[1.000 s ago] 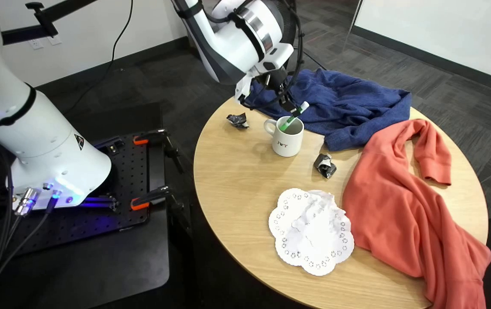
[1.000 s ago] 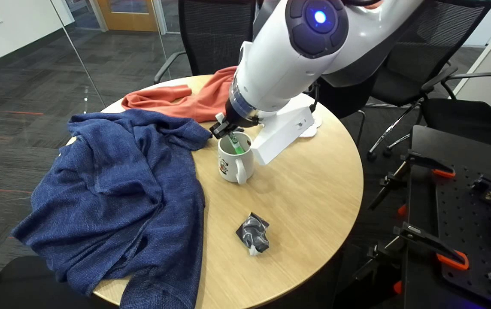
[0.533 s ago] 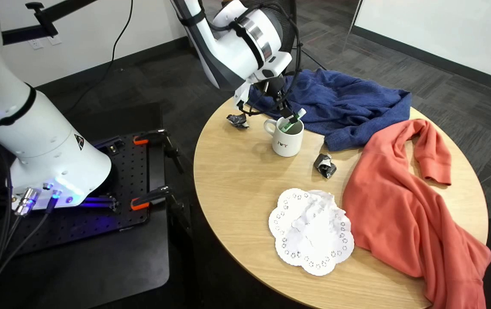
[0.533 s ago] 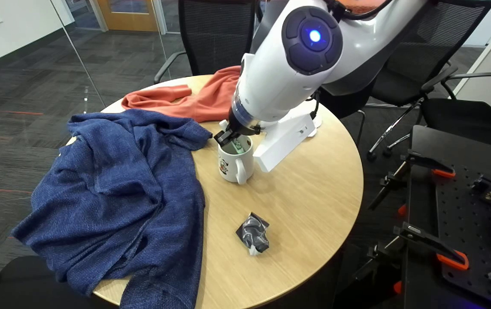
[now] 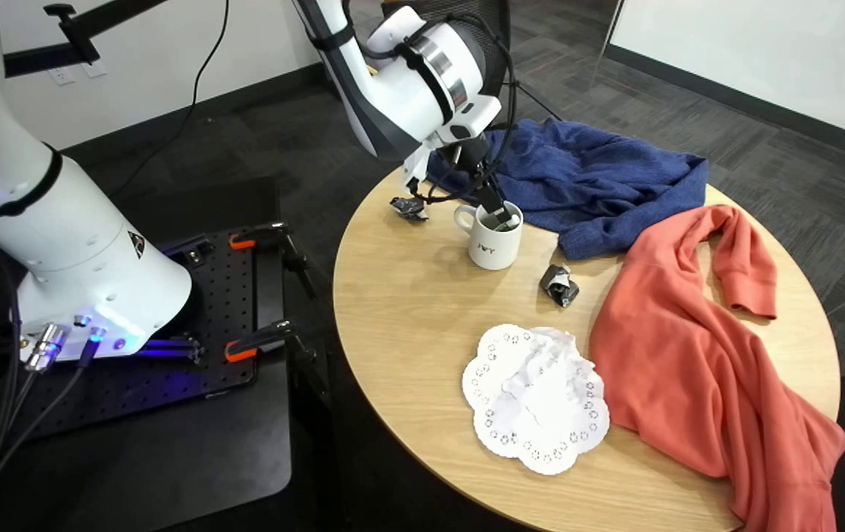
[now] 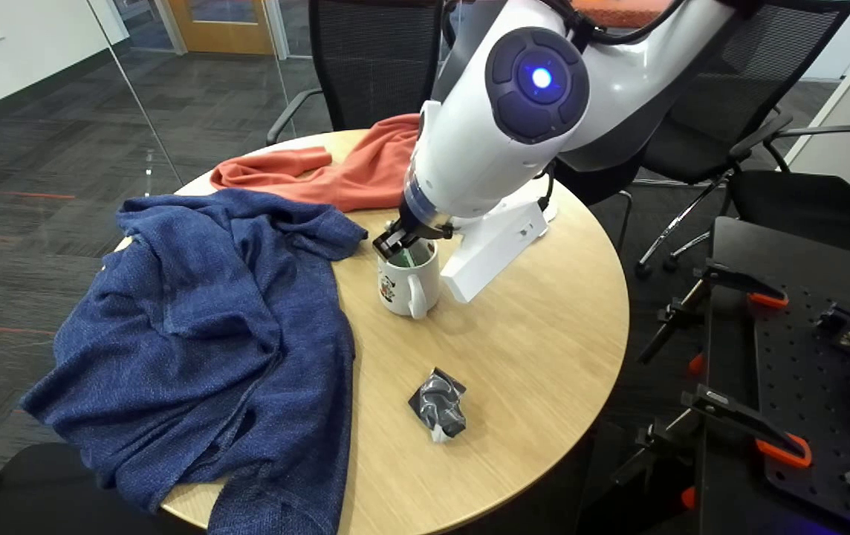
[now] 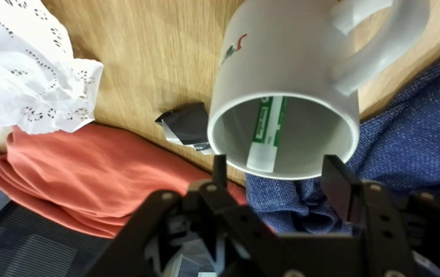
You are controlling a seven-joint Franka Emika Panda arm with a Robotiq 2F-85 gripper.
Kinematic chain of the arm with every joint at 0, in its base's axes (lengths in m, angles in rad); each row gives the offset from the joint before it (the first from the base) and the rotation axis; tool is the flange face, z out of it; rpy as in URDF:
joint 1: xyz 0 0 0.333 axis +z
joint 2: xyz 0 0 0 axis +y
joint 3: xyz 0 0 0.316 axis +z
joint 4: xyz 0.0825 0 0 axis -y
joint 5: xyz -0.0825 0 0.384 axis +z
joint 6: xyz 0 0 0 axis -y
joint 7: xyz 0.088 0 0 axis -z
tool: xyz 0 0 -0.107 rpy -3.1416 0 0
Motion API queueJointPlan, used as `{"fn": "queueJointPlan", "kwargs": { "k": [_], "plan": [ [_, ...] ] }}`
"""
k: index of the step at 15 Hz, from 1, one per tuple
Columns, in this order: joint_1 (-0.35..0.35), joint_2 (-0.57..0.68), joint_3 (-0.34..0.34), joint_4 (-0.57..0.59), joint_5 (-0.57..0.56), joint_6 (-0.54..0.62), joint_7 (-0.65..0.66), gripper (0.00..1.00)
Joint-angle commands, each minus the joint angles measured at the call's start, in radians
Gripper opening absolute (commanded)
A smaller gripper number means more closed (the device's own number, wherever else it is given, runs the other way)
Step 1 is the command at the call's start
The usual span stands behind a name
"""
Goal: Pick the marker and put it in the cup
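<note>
The marker (image 7: 268,134) is leaning inside the cup (image 7: 281,65), its white end lying just within the rim and its deeper end hiding behind the wall; placing is probably nearing its finish, with only a clean retreat remaining. The end effector (image 7: 275,161) is hovering at the cup's mouth, released, its jaws standing apart and gaps showing on either side of the marker. Whether a jaw is touching the rim, I cannot tell. If one is catching there, a sideways retreat could be tipping the cup or dragging it across the counter (image 5: 408,310). Closing too soon could be pinching the white end and pulling the marker out. A dark wrapper (image 7: 185,125) is lying near, and a blue garment (image 6: 209,334) is spreading close by; a toppling cup could be spilling the marker there. A coral garment (image 5: 688,347) and a lacy doily (image 5: 537,414) are resting farther out.
</note>
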Motion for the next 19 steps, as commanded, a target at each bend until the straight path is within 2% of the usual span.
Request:
{"fn": "queueJointPlan", "kwargs": {
  "k": [1,2,9,14,15,16,19],
  "plan": [
    [0.014,-0.052,-0.008,-0.018,-0.033,-0.032,0.05,0.96],
    [0.014,-0.065,-0.01,-0.023,-0.039,-0.034,0.055,1.0],
    [0.01,-0.18,-0.02,-0.061,-0.097,-0.041,0.11,1.0],
    [0.022,-0.27,-0.014,-0.118,-0.092,-0.052,0.105,1.0],
    [0.021,-0.28,-0.013,-0.127,-0.087,-0.039,0.09,1.0],
    [0.008,-0.22,-0.012,-0.076,-0.064,-0.016,0.07,1.0],
    [0.013,-0.246,-0.011,-0.1,-0.064,-0.016,0.07,1.0]
  ]
}}
